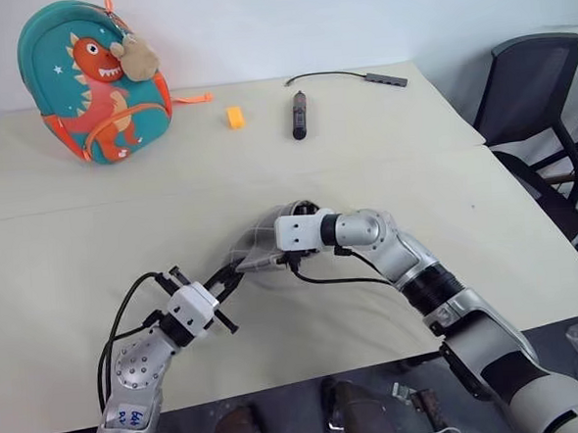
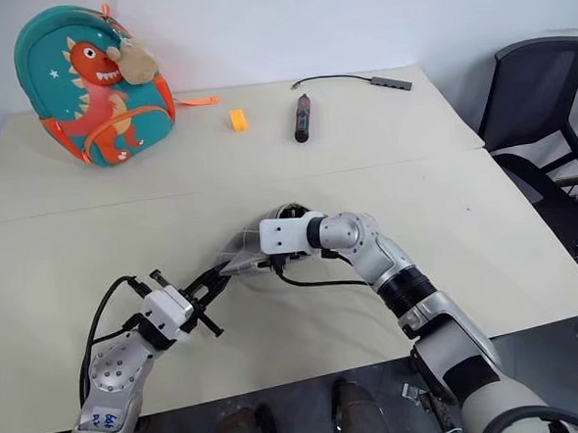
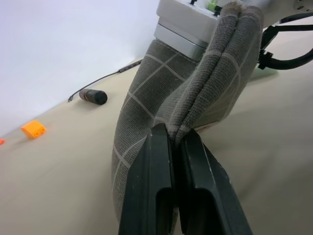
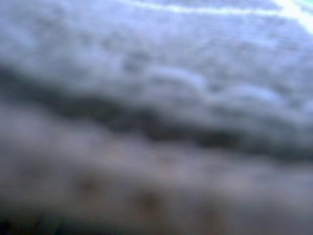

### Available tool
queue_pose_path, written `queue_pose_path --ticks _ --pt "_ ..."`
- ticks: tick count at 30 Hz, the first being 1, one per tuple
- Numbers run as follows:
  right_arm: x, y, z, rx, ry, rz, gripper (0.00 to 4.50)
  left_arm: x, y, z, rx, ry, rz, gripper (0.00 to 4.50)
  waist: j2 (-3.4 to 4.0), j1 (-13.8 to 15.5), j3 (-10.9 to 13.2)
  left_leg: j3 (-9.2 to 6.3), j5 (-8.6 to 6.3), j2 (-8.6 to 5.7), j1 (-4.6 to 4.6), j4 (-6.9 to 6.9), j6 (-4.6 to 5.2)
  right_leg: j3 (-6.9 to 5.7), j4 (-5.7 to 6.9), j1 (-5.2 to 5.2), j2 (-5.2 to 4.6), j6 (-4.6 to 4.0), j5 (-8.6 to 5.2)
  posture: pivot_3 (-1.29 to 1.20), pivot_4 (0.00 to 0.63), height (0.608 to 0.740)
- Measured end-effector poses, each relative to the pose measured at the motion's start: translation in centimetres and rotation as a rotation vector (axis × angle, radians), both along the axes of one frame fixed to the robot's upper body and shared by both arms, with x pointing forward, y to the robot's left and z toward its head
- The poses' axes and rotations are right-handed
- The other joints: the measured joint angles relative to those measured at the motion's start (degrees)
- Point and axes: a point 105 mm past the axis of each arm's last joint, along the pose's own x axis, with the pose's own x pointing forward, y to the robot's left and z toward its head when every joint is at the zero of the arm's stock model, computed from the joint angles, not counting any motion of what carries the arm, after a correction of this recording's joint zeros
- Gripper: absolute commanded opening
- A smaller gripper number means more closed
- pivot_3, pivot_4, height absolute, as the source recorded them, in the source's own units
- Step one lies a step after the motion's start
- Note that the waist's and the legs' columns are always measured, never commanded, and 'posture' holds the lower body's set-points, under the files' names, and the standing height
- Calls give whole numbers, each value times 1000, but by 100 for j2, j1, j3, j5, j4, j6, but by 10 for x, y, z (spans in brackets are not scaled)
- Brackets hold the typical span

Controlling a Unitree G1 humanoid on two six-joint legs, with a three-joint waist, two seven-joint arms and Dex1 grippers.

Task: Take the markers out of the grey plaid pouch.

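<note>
**Pouch pinched at one end by the left gripper, right gripper buried in the other**

The grey plaid pouch [image 1: 255,250] lies near the middle of the pale table [image 1: 65,240], towards its near edge, bent and lifted off the surface between the two arms; the left gripper [image 1: 231,277] has its two black fingers [image 3: 156,176] pressed together on a fold of the pouch's fabric at the end nearer the robot, so that the white-lined cloth rises out of the clamp in a doubled ridge; the right gripper [image 1: 267,249] meets the pouch from its other end, its white wrist block hard against the cloth and its fingers hidden inside or behind the fabric, about half open, though whether they have hold of anything cannot be told; the right wrist view gives a blur of grey cloth close up.

Beyond the pouch, towards the far side of the table, a thick black stick [image 1: 299,115] lies lengthwise; just left of it sits a small orange block [image 1: 235,117]; past the stick, at the far edge, a thin dark cable [image 1: 325,75] runs to a flat grey hub [image 1: 386,79]; far to the pouch's left, at the back corner, a teal dinosaur backpack [image 1: 90,86] stands upright with a tan plush charm [image 1: 140,57] hanging at its top; off the table to the pouch's right stands a black office chair [image 1: 537,93].
</note>
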Motion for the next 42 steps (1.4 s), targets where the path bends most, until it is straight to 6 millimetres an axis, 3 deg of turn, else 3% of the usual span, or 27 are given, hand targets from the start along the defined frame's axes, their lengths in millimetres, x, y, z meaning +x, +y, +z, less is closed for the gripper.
queue_pose_path --ticks 8,14,17,22,24,31,37,42 --pt "-5 0 0 -30 27 41 2766 -1 0 1 -5 6 -13 0 0 1 0 0 0 -2 0 -1 0 -1 -1 0 1 1 0 0 150 740" --pt "-9 15 -1 18 49 60 2766 -3 0 -2 -6 20 -25 0 -1 -7 -1 -1 0 -1 0 0 0 -1 1 0 5 0 0 0 150 740" --pt "-8 16 -4 41 67 49 2145 -3 2 -2 -6 20 -21 0 -1 -4 0 -1 0 0 0 0 0 -1 0 0 3 -1 0 0 150 740" --pt "-6 15 -1 78 81 44 483 -4 1 -2 -3 21 -27 0 -1 -3 0 -1 0 0 0 0 -1 -1 -1 1 1 0 0 0 150 740" --pt "-6 15 0 77 76 46 20 -4 2 -2 -2 21 -27 0 -1 -7 0 -1 0 0 0 0 -1 0 0 1 2 -1 0 0 150 740" --pt "-9 7 -3 44 80 57 20 -5 -1 -2 -4 21 -39 0 0 1 0 -1 0 -1 -1 -1 -1 -1 -3 0 2 1 1 0 150 740" --pt "-21 -5 13 34 110 85 20 -5 -2 5 -33 -2 -41 0 0 14 0 -4 0 2 -2 -1 0 0 -5 0 1 -1 0 0 150 740" --pt "-35 -17 36 69 186 95 20 -1 6 9 -166 59 -19 0 -1 19 0 -7 -1 3 -2 1 1 -1 -5 2 2 -2 -1 0 150 740"
